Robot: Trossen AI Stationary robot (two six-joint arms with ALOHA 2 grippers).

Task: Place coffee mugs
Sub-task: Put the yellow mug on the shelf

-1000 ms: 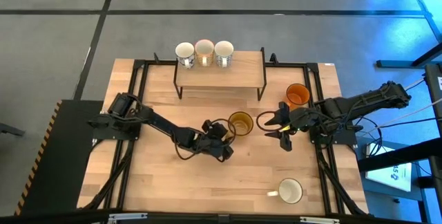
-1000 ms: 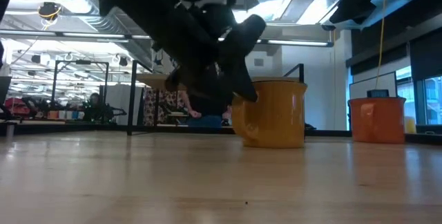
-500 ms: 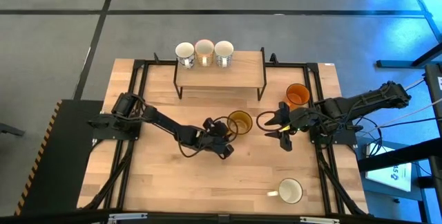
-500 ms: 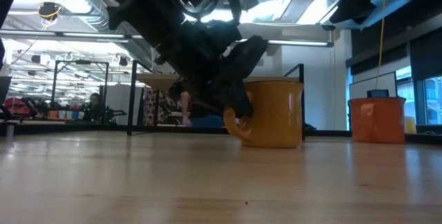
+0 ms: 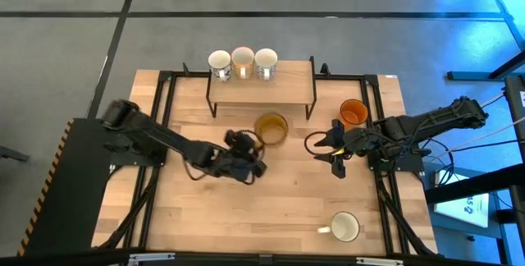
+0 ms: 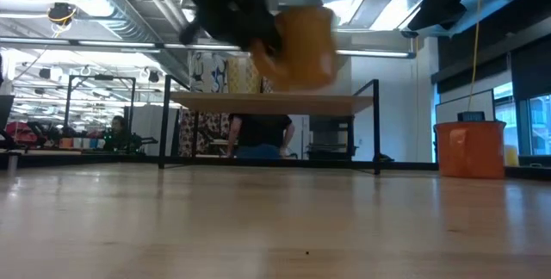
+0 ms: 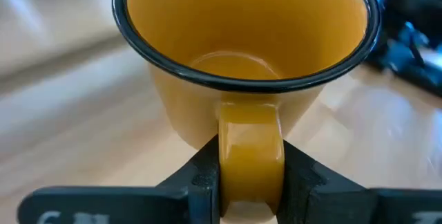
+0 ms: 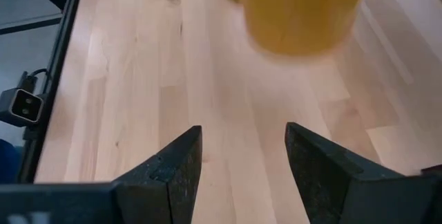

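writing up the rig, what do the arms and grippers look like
Both arms are dark, jointed, matte black. The left gripper has two flat black fingers on a black crossbar. The right gripper has two blunt black fingers. Black cables loop beside each wrist in the high view.

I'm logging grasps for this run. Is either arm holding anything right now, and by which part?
The left gripper holds the amber-yellow mug by its handle, jaws closed on either side, mug lifted off the table. The right gripper holds nothing.

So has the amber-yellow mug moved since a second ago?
Yes. The amber-yellow mug, held by its handle in the left gripper, has left the table and shifted toward the raised shelf; in the low view it now hangs above shelf height.
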